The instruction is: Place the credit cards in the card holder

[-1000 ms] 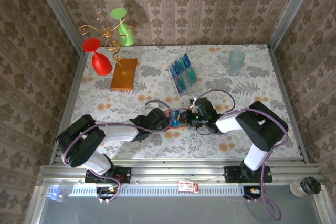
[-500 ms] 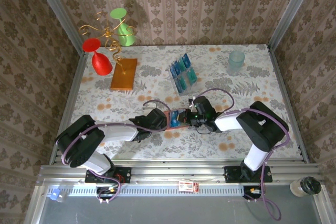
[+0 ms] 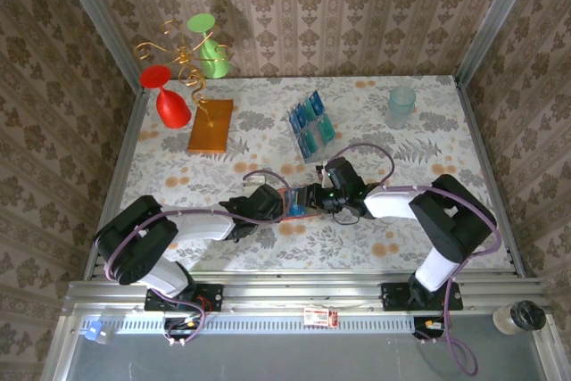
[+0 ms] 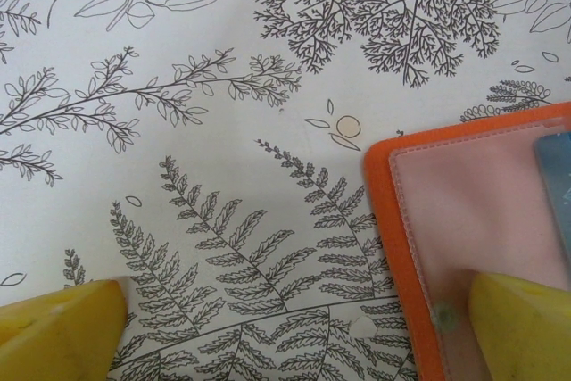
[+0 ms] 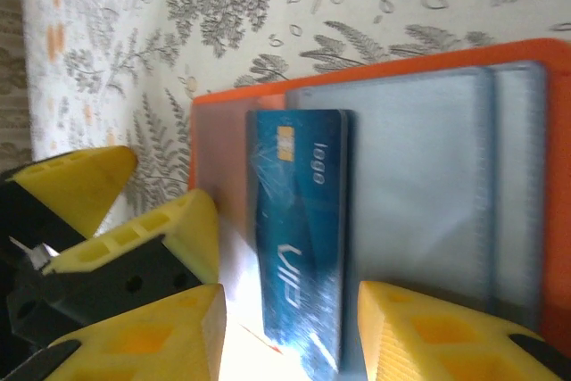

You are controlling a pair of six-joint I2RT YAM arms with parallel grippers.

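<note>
Desk [image 3: 268,104]: the action sits toward the near edge, about midway between the left and right edges.
Right arm [image 3: 401,202]: the right jaws were clamped a second ago. Now they stand parted on either side of the card and grip nothing.
Left arm [image 3: 196,220]: the left jaws stay spread wide and hold nothing. One finger [image 4: 522,327] presses the holder's inner flap and the other rests on the cloth.
Clear rack [image 3: 310,127]: it stands toward the far edge with more blue and teal cards in it.
Card holder [image 5: 419,176]: it lies open and flat, inside up.
Credit card [image 5: 299,238]: a dark blue card lies on the holder, overlapping the grey-blue pocket. We cannot tell whether it sits inside.
Meaning: we judge this card delivered, perhaps needing a push. The rack's cards remain.
</note>
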